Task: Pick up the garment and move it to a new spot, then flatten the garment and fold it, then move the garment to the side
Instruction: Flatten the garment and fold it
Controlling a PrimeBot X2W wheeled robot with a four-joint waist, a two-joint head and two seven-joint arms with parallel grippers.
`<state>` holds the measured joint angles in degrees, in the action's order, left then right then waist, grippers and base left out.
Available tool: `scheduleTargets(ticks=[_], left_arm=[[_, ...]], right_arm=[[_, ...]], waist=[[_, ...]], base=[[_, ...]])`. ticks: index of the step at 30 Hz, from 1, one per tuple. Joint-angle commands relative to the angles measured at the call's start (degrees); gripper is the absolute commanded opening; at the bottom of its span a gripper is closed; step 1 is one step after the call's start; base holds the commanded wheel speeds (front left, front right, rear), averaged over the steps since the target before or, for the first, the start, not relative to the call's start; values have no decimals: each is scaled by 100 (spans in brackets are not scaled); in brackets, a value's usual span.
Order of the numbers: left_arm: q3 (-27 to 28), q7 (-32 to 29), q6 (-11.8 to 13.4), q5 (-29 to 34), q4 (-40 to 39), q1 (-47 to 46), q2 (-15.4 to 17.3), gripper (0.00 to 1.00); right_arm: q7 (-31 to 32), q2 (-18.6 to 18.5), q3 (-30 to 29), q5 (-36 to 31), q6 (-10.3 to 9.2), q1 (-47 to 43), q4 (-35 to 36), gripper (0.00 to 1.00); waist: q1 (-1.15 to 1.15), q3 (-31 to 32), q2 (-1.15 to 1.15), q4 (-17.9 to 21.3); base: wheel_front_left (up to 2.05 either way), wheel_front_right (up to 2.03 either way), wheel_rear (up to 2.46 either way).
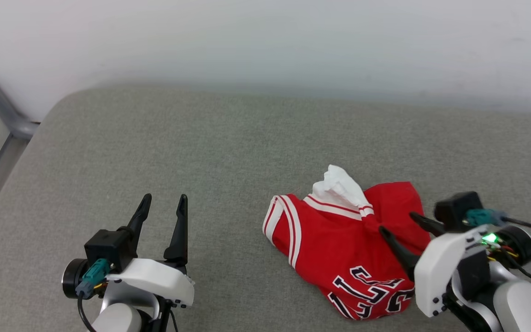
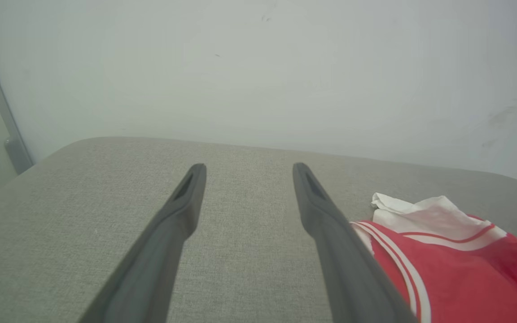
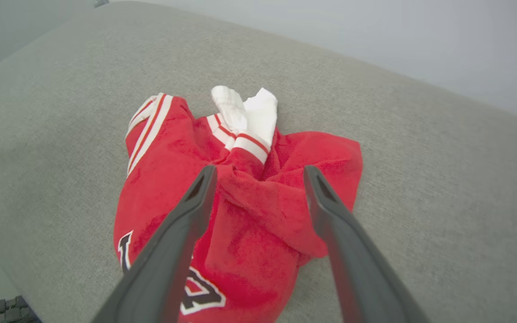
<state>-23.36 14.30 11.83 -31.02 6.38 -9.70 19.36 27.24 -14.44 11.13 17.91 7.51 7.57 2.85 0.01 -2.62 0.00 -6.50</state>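
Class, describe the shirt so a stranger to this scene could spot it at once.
A grey cushion meets a white wall. On the cushion's near right part, below the tips of the open right claw, lies a crumpled shirt. It is the one red thing there, with striped trim and black lettering.

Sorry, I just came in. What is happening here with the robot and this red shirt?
A two-armed robot seems about to pick up a crumpled red jersey lying on a grey cushion. Its right end effector is open, with its fingers still above the jersey and nothing gripped yet. Its left end effector is also open, over bare cushion to the jersey's left.
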Motion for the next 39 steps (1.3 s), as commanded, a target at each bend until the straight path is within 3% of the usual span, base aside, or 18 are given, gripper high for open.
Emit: scheduleTargets(ticks=[1,7,12,13,14,15,16,24,30,33,39], left_arm=[[8,40,-37,31,48,-102,-44,100],[22,68,-132,87,163,-268,-159,100],[53,88,-188,127,231,-335,-258,100],[62,88,-205,124,246,-350,-279,100],[73,91,-218,132,259,-358,-294,100],[85,93,-224,144,274,-364,-306,100],[94,95,-237,159,290,-360,-311,100],[268,95,-268,239,303,-236,-298,100],[288,90,-281,289,292,-214,-273,100],[271,90,-288,296,301,-273,-290,100],[266,90,-299,275,300,-289,-278,100]], right_arm=[[298,-212,316,159,-4,274,-15,100],[1183,-807,1239,538,-5,900,-174,100],[1501,-991,1483,707,-5,1204,-435,100],[1544,-1017,1479,745,-5,1243,-538,93],[1522,-1043,1468,760,-5,1287,-612,43],[1469,-1032,1429,791,-5,1332,-672,16],[1437,-1012,1399,820,-5,1361,-730,0],[854,-754,729,822,-5,1390,-759,0],[368,-501,-457,499,-5,804,-533,0],[189,-162,-1334,255,-5,199,-307,0],[-66,851,-2807,-106,-5,-1074,-108,0]], waist=[[-1,-169,0,-120],[-1,-402,0,-238],[-1,-493,0,-266],[-1,-506,0,-268],[-1,-517,0,-269],[-1,-525,0,-269],[-1,-528,0,-262],[-1,-495,0,56],[-1,-416,0,317],[-1,-410,0,377],[-1,-473,0,468]], base=[[0,0,0],[0,0,0],[0,0,0],[0,0,0],[0,0,0],[0,0,0],[0,0,0],[0,0,0],[0,0,0],[0,0,0],[0,0,0]])
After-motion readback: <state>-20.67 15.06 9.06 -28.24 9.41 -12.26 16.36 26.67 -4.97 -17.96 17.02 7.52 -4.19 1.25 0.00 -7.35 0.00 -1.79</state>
